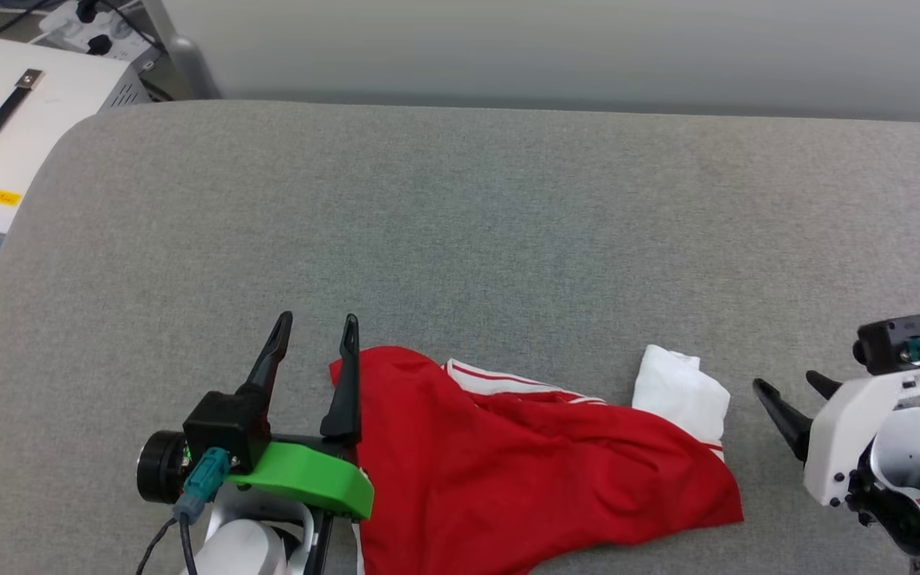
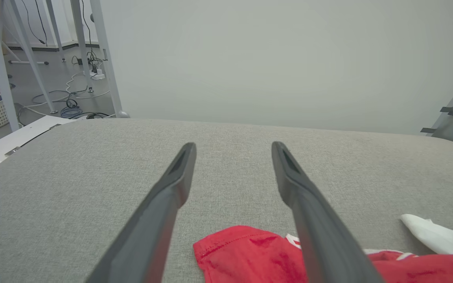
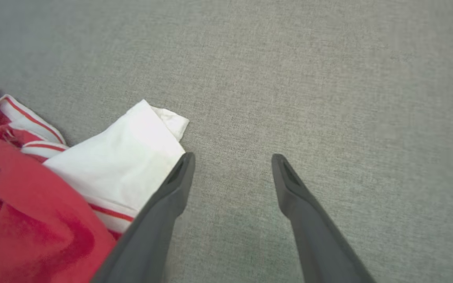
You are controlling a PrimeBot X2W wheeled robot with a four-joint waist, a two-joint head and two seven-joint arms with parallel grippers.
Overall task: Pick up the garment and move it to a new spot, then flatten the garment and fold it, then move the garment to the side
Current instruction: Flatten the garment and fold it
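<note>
One hard white case [image 1: 21, 120] with a flat black strap handle and a small yellow label sits past the far-left rounded corner of the grey surface [image 1: 460, 224], which is a padded top covered in coarse woven cloth. Next comes the left gripper [image 1: 317, 319], on a glossy green mount. Its two slim, tapering dark fingers are spread apart and point away from the robot. In the left wrist view the same gripper [image 2: 232, 147] hangs above the stitched red corner of the garment [image 2: 246, 251]. The finger beside it does not touch the cloth.

The garment [image 1: 524, 471] lies rumpled along the near edge between the two arms. It is soft matte red in loose folds, with a thin red-and-white striped band at its top. Its white sleeve [image 1: 680, 395] sticks out as a crumpled wedge at the right. The right gripper [image 1: 785, 380] is just beyond that, its fingers parted and angled up-left. In the right wrist view, one fingertip of this gripper [image 3: 232, 157] lies at the edge of the sleeve [image 3: 128, 157].
</note>
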